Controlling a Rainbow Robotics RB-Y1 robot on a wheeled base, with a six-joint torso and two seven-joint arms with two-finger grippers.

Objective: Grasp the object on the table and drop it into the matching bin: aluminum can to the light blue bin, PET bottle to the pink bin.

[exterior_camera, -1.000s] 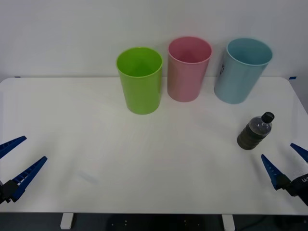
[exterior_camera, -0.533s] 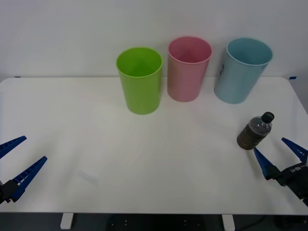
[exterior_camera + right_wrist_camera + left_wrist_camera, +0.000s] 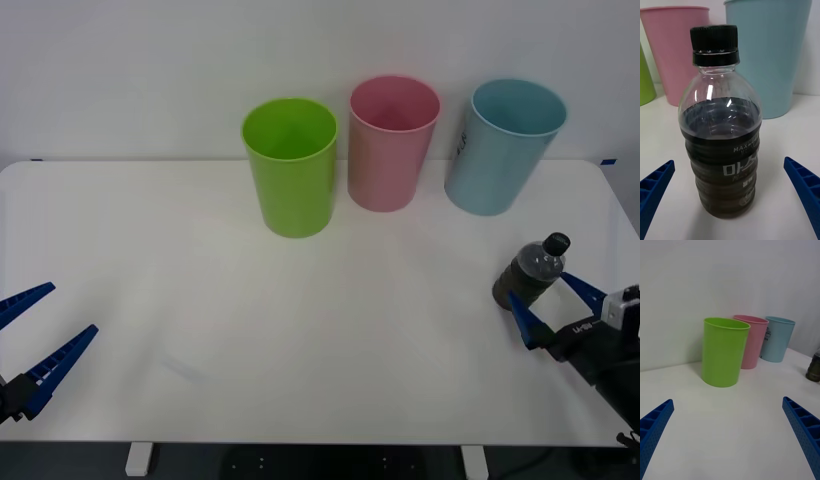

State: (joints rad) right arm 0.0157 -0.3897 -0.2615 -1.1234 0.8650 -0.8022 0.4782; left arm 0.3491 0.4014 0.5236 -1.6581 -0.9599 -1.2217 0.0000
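A plain white wall backs the white table, and along its far edge stand three tall bins: a lime green bin, the pink bin and the light blue bin. Our right gripper sits low at the table's near right corner with its blue fingers spread wide, and the bottle stands upright just ahead of it, its base about level with the fingertips; from the right wrist view the bottle is centred between the two fingers, with clear gaps on both sides and nothing touching yet. To do this grasp well, we judge that we should push a little farther forward so the fingers flank the ribbed lower body rather than just the base, keep the bottle centred so both fingers meet it together, and close gently, since a one-sided touch could tip such a light, narrow thing. Gripping below the shoulder and above the table should give a steady hold without scraping the surface. The pink bin lies well ahead of the gripper and off toward the other arm's side, so a firm, upright hold matters for the lift over its rim. Our left gripper waits open at the table's near left corner.
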